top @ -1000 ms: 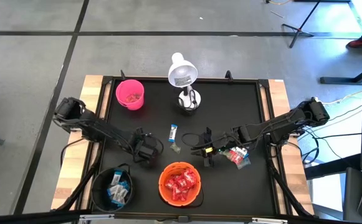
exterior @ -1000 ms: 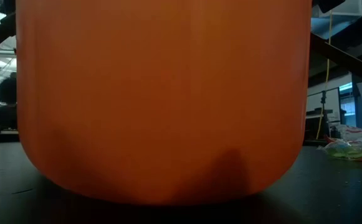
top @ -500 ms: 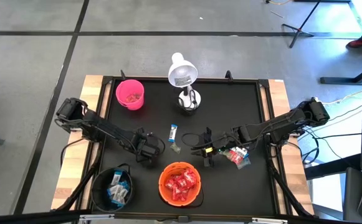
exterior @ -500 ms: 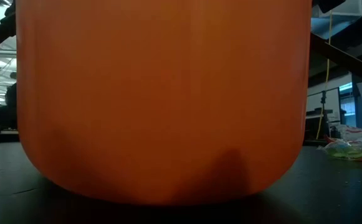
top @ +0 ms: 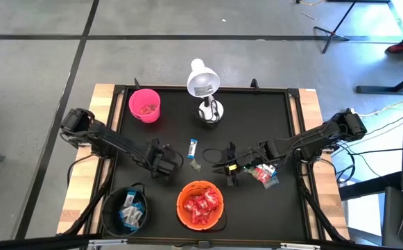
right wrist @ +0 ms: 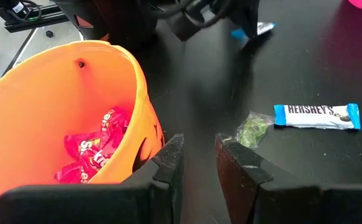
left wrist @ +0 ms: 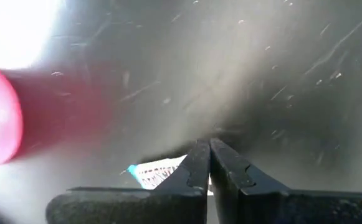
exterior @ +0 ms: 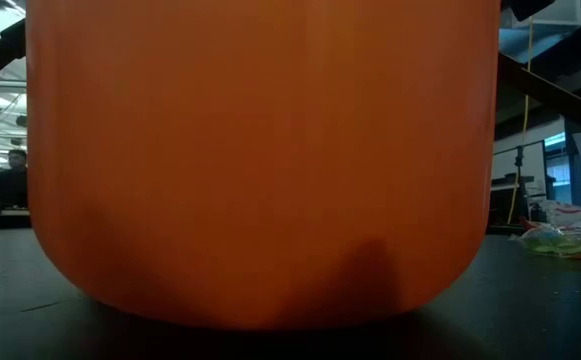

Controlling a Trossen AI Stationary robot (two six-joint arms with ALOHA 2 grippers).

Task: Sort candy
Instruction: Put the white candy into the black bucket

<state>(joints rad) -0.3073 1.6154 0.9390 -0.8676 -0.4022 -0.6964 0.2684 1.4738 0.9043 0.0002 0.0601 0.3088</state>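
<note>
High view, matte black table (top: 256,118), glossy orange bowl (top: 200,205) of crinkly red candy (top: 201,205), flat blue-white bar (top: 193,147), left gripper (top: 171,161) fingers pinched together empty, right gripper (top: 221,167) fingers slightly parted.

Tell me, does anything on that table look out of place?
A few sweets lie loose on the black table instead of in a bowl: a blue-and-white bar, a small greenish wrapper, and a little heap beside the right pincer.

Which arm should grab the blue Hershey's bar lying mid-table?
Probably the left. The left gripper sits just beside the blue bar, fingers shut and empty. The right gripper is open with the bar in view, but hangs farther off by the orange bowl.
</note>
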